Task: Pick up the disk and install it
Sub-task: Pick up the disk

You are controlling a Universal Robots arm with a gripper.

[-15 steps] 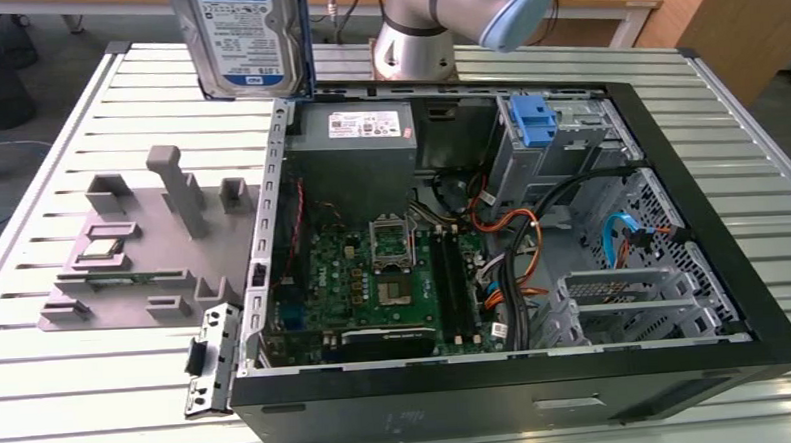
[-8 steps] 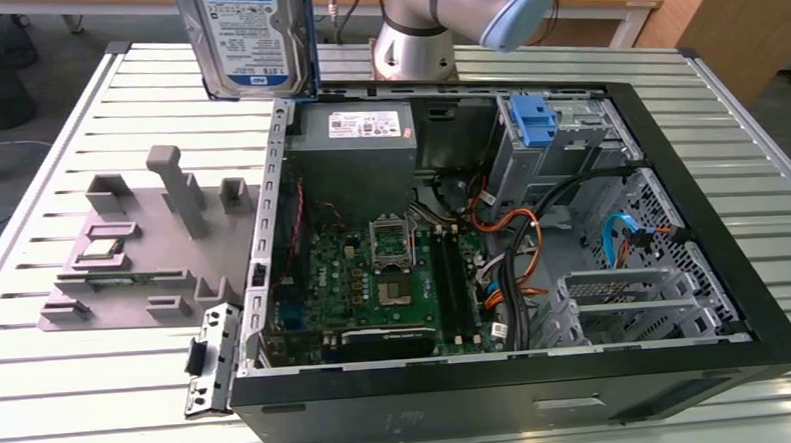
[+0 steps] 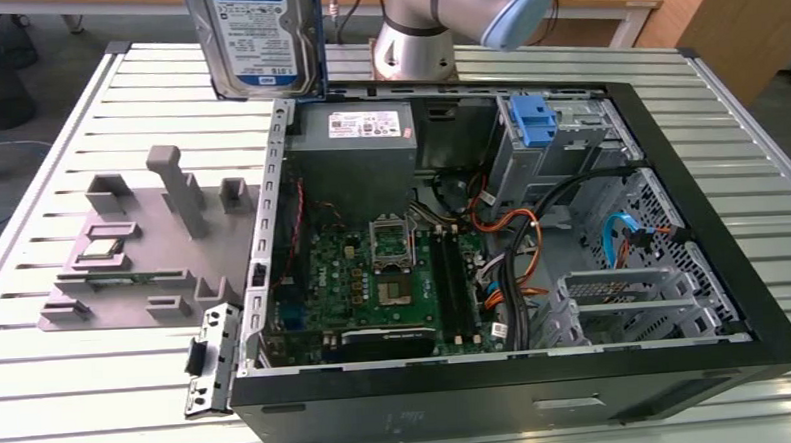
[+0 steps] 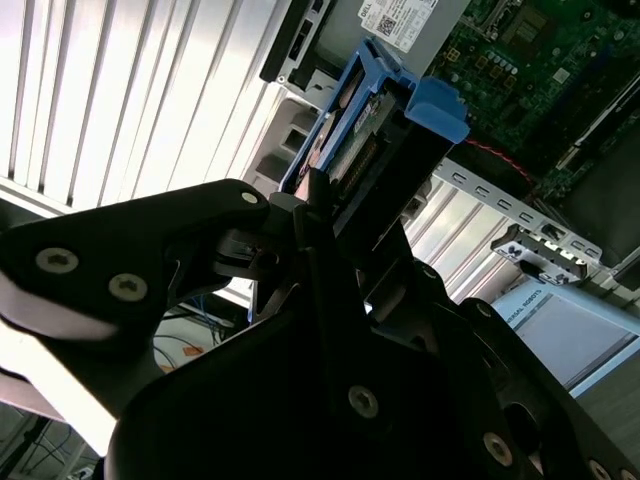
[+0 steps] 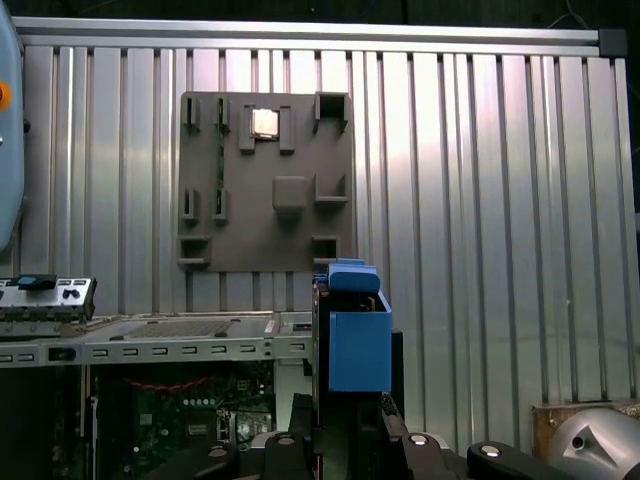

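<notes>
**Exterior view.** The disk [image 3: 260,37] hangs upright in the air, clear of the slatted worktop [image 3: 84,125], with its blue-and-white label facing the camera. It is just outside the far corner of the open computer case [image 3: 510,397] on the exterior view's left. The grey parts fixture [image 3: 144,262] lies well apart from it on the worktop. Inside the case, the drive cage with the blue latch [image 3: 531,120] sits at the far side, near the exterior view's right. By my reading the pick-up is done and the install is not, since the disk is outside the case and well apart from that cage.

**Second wrist view.** This view adds the grip itself. The black hand [image 4: 335,215] is closed on the disk [image 4: 365,120], pinching it edge-on across its flat faces. A blue side rail [image 4: 430,105] runs along the disk's edge. Past it are the case wall and the green motherboard [image 4: 540,60], so the disk is near the case opening.

**First wrist view.** This view looks along the disk from the hand [image 5: 350,445]. The blue rail end [image 5: 358,345] stands out over the worktop [image 5: 480,200]. The grey fixture [image 5: 265,180] is seen flat-on beyond it, with a small silver chip [image 5: 264,122] seated in one pocket.
</notes>
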